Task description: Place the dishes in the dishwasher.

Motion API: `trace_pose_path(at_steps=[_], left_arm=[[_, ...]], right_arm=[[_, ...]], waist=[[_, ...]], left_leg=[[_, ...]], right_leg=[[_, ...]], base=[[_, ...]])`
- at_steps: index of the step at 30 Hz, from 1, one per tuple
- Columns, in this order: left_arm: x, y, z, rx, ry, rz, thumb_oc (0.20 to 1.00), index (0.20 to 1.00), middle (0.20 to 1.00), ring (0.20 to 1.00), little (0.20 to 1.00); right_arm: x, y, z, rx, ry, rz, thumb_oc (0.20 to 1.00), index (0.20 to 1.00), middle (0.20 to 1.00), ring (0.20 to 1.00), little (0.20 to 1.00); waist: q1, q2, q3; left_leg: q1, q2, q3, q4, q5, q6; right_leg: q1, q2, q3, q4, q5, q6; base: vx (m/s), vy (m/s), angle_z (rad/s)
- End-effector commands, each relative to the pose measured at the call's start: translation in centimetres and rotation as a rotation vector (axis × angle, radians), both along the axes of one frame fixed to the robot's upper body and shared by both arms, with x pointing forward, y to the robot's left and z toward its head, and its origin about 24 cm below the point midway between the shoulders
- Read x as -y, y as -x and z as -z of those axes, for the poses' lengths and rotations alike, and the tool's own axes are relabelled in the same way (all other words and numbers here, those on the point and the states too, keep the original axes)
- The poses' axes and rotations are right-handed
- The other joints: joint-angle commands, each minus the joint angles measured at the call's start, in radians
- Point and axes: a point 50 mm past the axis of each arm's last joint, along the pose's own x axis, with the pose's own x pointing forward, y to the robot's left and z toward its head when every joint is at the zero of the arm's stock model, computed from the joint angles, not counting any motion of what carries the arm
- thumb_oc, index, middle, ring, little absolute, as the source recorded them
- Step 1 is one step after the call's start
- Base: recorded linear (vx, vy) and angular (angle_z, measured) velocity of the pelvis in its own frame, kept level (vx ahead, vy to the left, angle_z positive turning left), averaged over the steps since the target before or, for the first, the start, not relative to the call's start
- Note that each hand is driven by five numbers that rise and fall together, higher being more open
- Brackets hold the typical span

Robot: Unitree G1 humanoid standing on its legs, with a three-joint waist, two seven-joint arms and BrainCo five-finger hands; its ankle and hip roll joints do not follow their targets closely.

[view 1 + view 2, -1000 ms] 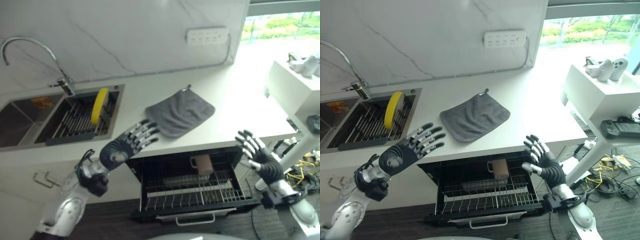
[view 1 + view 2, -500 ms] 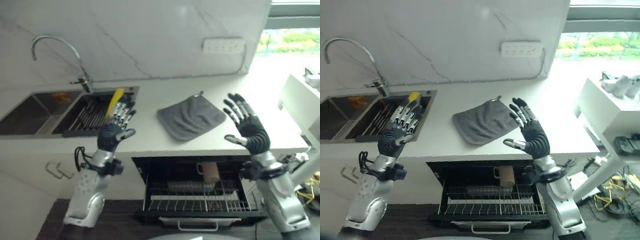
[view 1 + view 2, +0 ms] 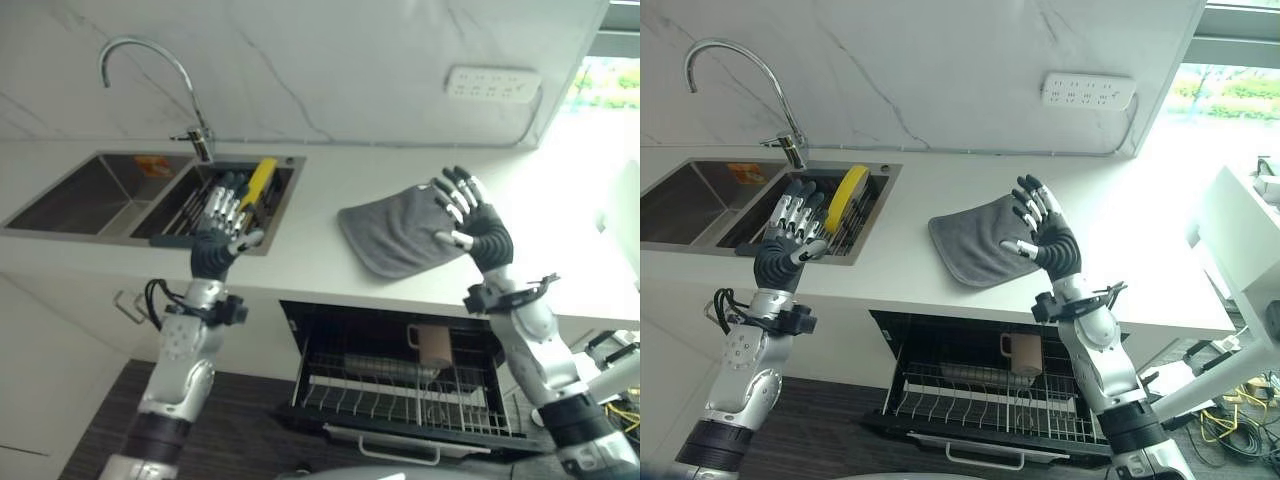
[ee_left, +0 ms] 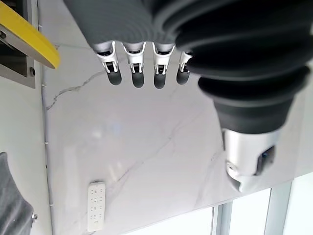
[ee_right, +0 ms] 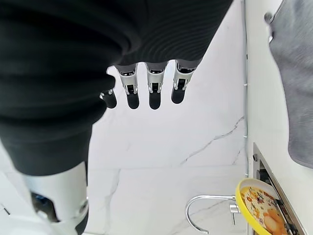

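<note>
A yellow plate (image 3: 257, 183) stands on edge in the dark rack (image 3: 185, 210) of the right sink basin; its rim also shows in the left wrist view (image 4: 30, 42). My left hand (image 3: 211, 257) is raised just in front of that rack, open, fingers pointing forward and slightly up, touching nothing. Over the counter's front edge my right hand (image 3: 1054, 252) is held up open, in front of the grey cloth (image 3: 980, 238). Below the counter the dishwasher's wire drawer (image 3: 372, 400) is pulled out, with a brown mug (image 3: 433, 344) at its back.
A curved tap (image 3: 150, 62) rises behind the sink, and the left basin (image 3: 75, 195) lies beside the rack. A white power strip (image 3: 494, 82) is on the marble wall. The drawer's handle (image 3: 385, 445) juts out over the dark floor.
The camera has shifted. The right hand has risen, and both hands have moved: the left now by the sink rack, the right by the cloth. Both stayed open.
</note>
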Motion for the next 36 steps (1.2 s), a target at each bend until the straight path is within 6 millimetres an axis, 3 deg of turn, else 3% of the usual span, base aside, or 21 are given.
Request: trace_pose_path(at_steps=[1,2,4,5,6,7,10,12,13,14,17,18,20,21,24,25,29,30,31,34,36], left_arm=[[1.6,-0.4,-2.7,0.121,-0.059,0.081,1.000,1.000,1.000,1.000,1.000],[1.5,-0.4,-2.7,0.121,-0.064,0.079,1.000,1.000,1.000,1.000,1.000],[1.5,-0.6,-2.9,0.127,-0.079,0.105,1.000,1.000,1.000,1.000,1.000],[1.6,-0.6,-2.9,0.129,-0.082,0.110,1.000,1.000,1.000,1.000,1.000],[1.9,-0.6,-3.2,0.144,-0.097,0.132,1.000,1.000,1.000,1.000,1.000],[2.1,-0.6,-3.6,0.157,-0.102,0.148,1.000,1.000,1.000,1.000,1.000],[2.4,-1.1,-3.9,0.134,-0.119,0.148,1.000,1.000,1.000,1.000,1.000],[2.1,-1.0,-3.1,0.112,-0.143,0.120,1.000,1.000,1.000,1.000,1.000],[1.9,-0.8,-2.9,0.116,-0.152,0.119,1.000,1.000,1.000,1.000,1.000],[1.7,-0.9,-3.1,0.120,-0.181,0.114,1.000,1.000,1.000,1.000,1.000],[1.2,-1.9,-3.7,0.117,-0.178,0.106,1.000,1.000,1.000,1.000,1.000],[0.9,-2.1,-3.9,0.112,-0.184,0.091,1.000,1.000,1.000,1.000,1.000],[0.5,-2.1,-3.9,0.102,-0.192,0.063,1.000,1.000,1.000,1.000,1.000],[0.4,-1.7,-3.7,0.099,-0.207,0.057,1.000,1.000,1.000,1.000,1.000],[0.7,-1.1,-2.8,0.081,-0.188,0.065,1.000,1.000,1.000,1.000,1.000],[1.0,-0.9,-2.4,0.067,-0.177,0.078,1.000,1.000,1.000,1.000,1.000],[0.6,-0.2,-1.8,0.059,-0.182,0.073,1.000,1.000,1.000,1.000,1.000],[0.3,0.2,-1.9,0.075,-0.179,0.070,1.000,1.000,1.000,1.000,1.000],[0.3,0.2,-2.0,0.078,-0.176,0.070,1.000,1.000,1.000,1.000,1.000],[-0.4,0.5,-2.2,0.064,-0.160,0.062,1.000,1.000,1.000,1.000,1.000],[0.0,0.0,-2.1,0.049,-0.161,0.101,1.000,1.000,1.000,1.000,1.000]], right_arm=[[1.1,-0.5,-4.2,0.171,0.001,0.048,1.000,1.000,1.000,1.000,1.000],[1.1,-0.5,-4.3,0.172,0.003,0.047,1.000,1.000,1.000,1.000,1.000],[1.7,-0.6,-4.4,0.183,0.008,0.074,1.000,1.000,1.000,1.000,1.000],[1.8,-0.5,-4.4,0.183,0.006,0.078,1.000,1.000,1.000,1.000,1.000],[2.4,-0.1,-4.3,0.189,-0.006,0.102,1.000,1.000,1.000,1.000,1.000],[2.9,0.2,-4.5,0.204,-0.005,0.128,1.000,1.000,1.000,1.000,1.000],[4.0,0.8,-4.8,0.234,-0.022,0.177,1.000,1.000,1.000,1.000,1.000],[4.0,1.4,-4.8,0.242,-0.059,0.164,1.000,1.000,1.000,1.000,1.000],[3.9,1.4,-4.9,0.253,-0.065,0.168,1.000,1.000,1.000,1.000,1.000],[3.7,1.4,-5.4,0.273,-0.078,0.184,1.000,1.000,1.000,1.000,1.000],[3.5,0.9,-6.0,0.282,-0.098,0.201,1.000,1.000,1.000,1.000,1.000],[3.2,0.6,-6.1,0.280,-0.105,0.182,1.000,1.000,1.000,1.000,1.000],[2.9,0.6,-6.0,0.275,-0.108,0.147,1.000,1.000,1.000,1.000,1.000],[2.9,0.8,-5.8,0.274,-0.110,0.136,1.000,1.000,1.000,1.000,1.000],[2.6,0.9,-5.2,0.259,-0.100,0.140,1.000,1.000,1.000,1.000,1.000],[2.6,0.7,-5.2,0.250,-0.092,0.160,1.000,1.000,1.000,1.000,1.000],[2.1,0.4,-4.9,0.246,-0.085,0.130,1.000,1.000,1.000,1.000,1.000],[2.2,0.6,-5.0,0.256,-0.067,0.116,1.000,1.000,1.000,1.000,1.000],[2.2,0.7,-5.0,0.259,-0.063,0.115,1.000,1.000,1.000,1.000,1.000],[2.7,1.1,-5.2,0.266,-0.042,0.127,1.000,1.000,1.000,1.000,1.000],[3.1,1.2,-6.0,0.284,-0.037,0.143,1.000,1.000,1.000,1.000,1.000]], waist=[[0.026,-0.025,0.015],[0.026,-0.025,0.015],[0.000,-0.014,0.006],[-0.002,-0.014,0.006],[-0.010,-0.010,0.005],[-0.008,-0.010,0.010],[-0.020,-0.014,0.017],[-0.027,-0.024,0.027],[-0.018,-0.018,0.025],[-0.016,0.000,0.027],[-0.009,0.011,0.021],[-0.008,0.012,0.017],[-0.008,0.015,0.014],[0.000,0.009,0.014],[-0.003,0.004,0.017],[-0.002,0.002,0.019],[0.024,0.001,0.013],[0.024,0.010,0.003],[0.025,0.011,0.002],[0.026,0.018,-0.006],[0.014,0.029,-0.010]], left_leg=[[-0.130,-0.003,-0.126,0.432,-0.170,0.028],[-0.130,0.001,-0.130,0.434,-0.177,0.031],[-0.074,0.116,-0.092,0.346,-0.136,0.018],[-0.067,0.126,-0.089,0.334,-0.128,0.014],[-0.056,0.167,-0.094,0.299,-0.087,-0.010],[-0.061,0.172,-0.146,0.290,-0.069,-0.025],[-0.041,0.100,-0.143,0.260,-0.149,-0.015],[0.011,0.034,-0.084,0.226,-0.182,0.009],[0.021,0.013,-0.057,0.204,-0.178,0.021],[0.019,-0.019,-0.041,0.183,-0.177,0.042],[0.032,-0.080,-0.018,0.119,-0.156,0.079],[0.044,-0.125,-0.021,0.083,-0.149,0.095],[0.051,-0.149,-0.021,0.057,-0.144,0.104],[0.047,-0.158,-0.029,0.062,-0.145,0.097],[0.026,-0.159,-0.017,0.129,-0.165,0.096],[-0.001,-0.126,0.003,0.211,-0.179,0.078],[-0.047,-0.093,-0.090,0.243,-0.157,0.055],[-0.044,-0.010,-0.087,0.188,-0.091,0.017],[-0.040,0.003,-0.085,0.176,-0.080,0.010],[-0.034,0.117,-0.099,0.107,0.008,-0.040],[-0.002,0.114,-0.066,0.079,-0.018,-0.031]], right_leg=[[-0.076,-0.045,0.037,0.262,-0.122,-0.061],[-0.083,-0.047,0.043,0.272,-0.126,-0.062],[-0.108,-0.074,0.039,0.331,-0.152,-0.039],[-0.108,-0.078,0.038,0.334,-0.153,-0.035],[-0.108,-0.103,0.039,0.335,-0.143,-0.013],[-0.103,-0.130,0.069,0.320,-0.119,0.000],[-0.095,-0.254,0.068,0.269,0.010,0.047],[-0.172,-0.304,0.039,0.272,0.193,0.074],[-0.182,-0.284,0.012,0.287,0.167,0.072],[-0.185,-0.218,-0.013,0.362,0.092,0.057],[-0.202,-0.139,-0.072,0.476,0.053,0.045],[-0.229,-0.081,-0.085,0.531,0.064,0.048],[-0.253,-0.055,-0.088,0.539,0.086,0.051],[-0.213,-0.033,-0.101,0.465,0.032,0.030],[-0.176,-0.003,-0.103,0.393,-0.012,0.008],[-0.135,0.000,-0.114,0.347,-0.074,-0.022],[-0.112,0.012,-0.044,0.281,-0.082,-0.042],[-0.088,0.013,-0.037,0.248,-0.108,-0.049],[-0.083,0.014,-0.036,0.242,-0.110,-0.049],[-0.062,-0.014,-0.017,0.235,-0.122,-0.040],[-0.069,-0.059,-0.046,0.270,-0.129,-0.015]], base=[[-0.14,0.297,0.09],[-0.23,0.554,-0.19],[-0.20,0.554,-0.59],[-0.21,0.547,-0.21],[-0.23,0.591,0.15],[-0.28,0.715,0.25],[-0.21,0.535,-0.07],[-0.25,0.421,-0.12],[-0.38,0.594,-0.34],[-0.28,0.432,-0.45],[-0.23,0.387,-0.18],[-0.17,0.250,0.13],[-0.14,0.118,0.07],[-0.07,-0.013,0.05],[-0.10,0.006,0.11],[-0.12,0.083,0.25],[-0.14,0.254,0.05],[-0.10,0.316,-0.59],[-0.10,0.401,-0.49],[-0.06,0.448,-0.09],[-0.06,0.534,-0.26]])
